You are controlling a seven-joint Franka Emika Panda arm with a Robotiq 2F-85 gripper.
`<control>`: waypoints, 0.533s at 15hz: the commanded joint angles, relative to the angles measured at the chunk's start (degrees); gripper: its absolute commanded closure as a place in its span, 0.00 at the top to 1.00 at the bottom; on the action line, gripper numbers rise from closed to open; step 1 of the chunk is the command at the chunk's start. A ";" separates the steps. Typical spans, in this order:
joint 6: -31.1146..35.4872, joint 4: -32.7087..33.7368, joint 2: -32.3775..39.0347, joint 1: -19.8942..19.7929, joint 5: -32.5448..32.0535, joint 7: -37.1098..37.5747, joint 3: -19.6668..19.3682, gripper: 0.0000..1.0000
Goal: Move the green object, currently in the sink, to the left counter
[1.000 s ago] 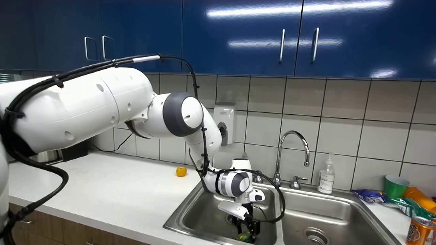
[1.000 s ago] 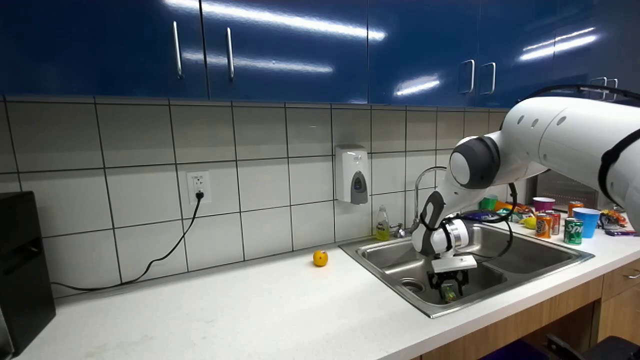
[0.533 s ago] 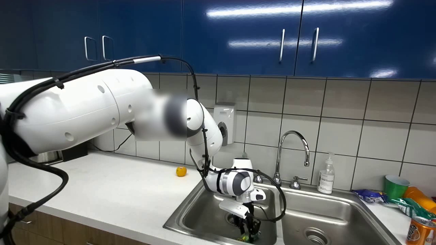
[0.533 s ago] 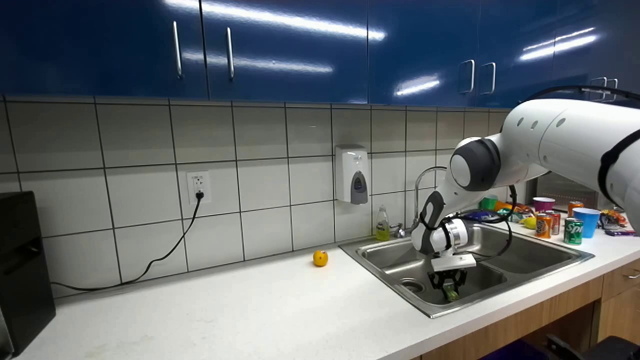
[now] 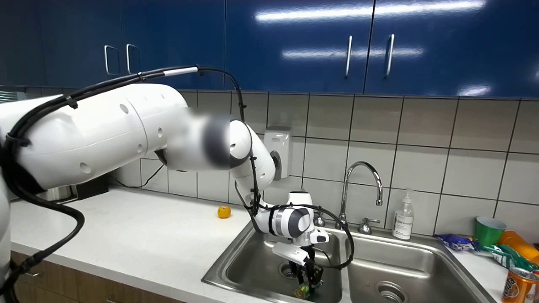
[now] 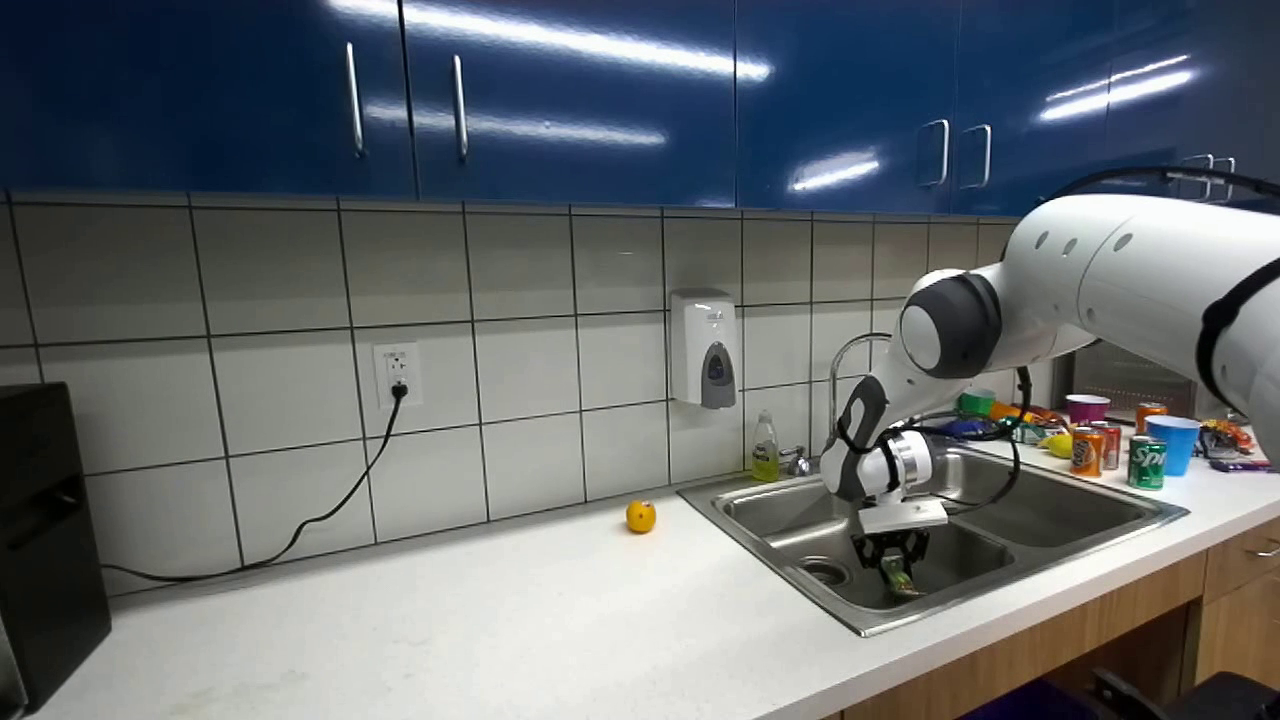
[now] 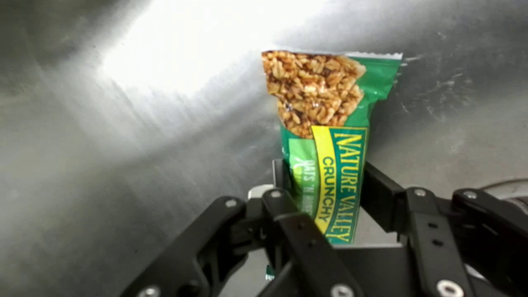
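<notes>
The green object is a Nature Valley bar in a green wrapper (image 7: 326,136), with oats pictured on one end. In the wrist view my gripper (image 7: 323,177) is shut on it, a black finger pressed to each long side; its lower end is hidden behind the linkage. Both exterior views show the gripper (image 5: 308,278) pointing down inside the left basin of the steel sink (image 5: 252,267), the bar (image 6: 900,578) poking out below the fingers. Whether the bar touches the basin floor I cannot tell. The left counter (image 6: 480,610) is a white surface beside the sink.
A small orange fruit (image 6: 641,516) sits on the left counter near the tiled wall. The faucet (image 5: 346,193) rises behind the sink, beside a soap bottle (image 5: 404,216). Cups, cans and snack packets crowd the right-hand counter. A dark appliance (image 6: 50,545) stands far left.
The jaws have come together on the bar, which stood between the parted fingers a second ago. Over the last half second the gripper and bar have risen slightly.
</notes>
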 commanded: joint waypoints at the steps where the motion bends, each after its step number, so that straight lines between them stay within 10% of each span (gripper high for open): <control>1: -0.05 -3.52 -4.75 0.78 0.28 0.14 0.13 0.19; 8: 0.92 -8.23 -10.53 1.74 -0.10 0.40 -0.21 0.19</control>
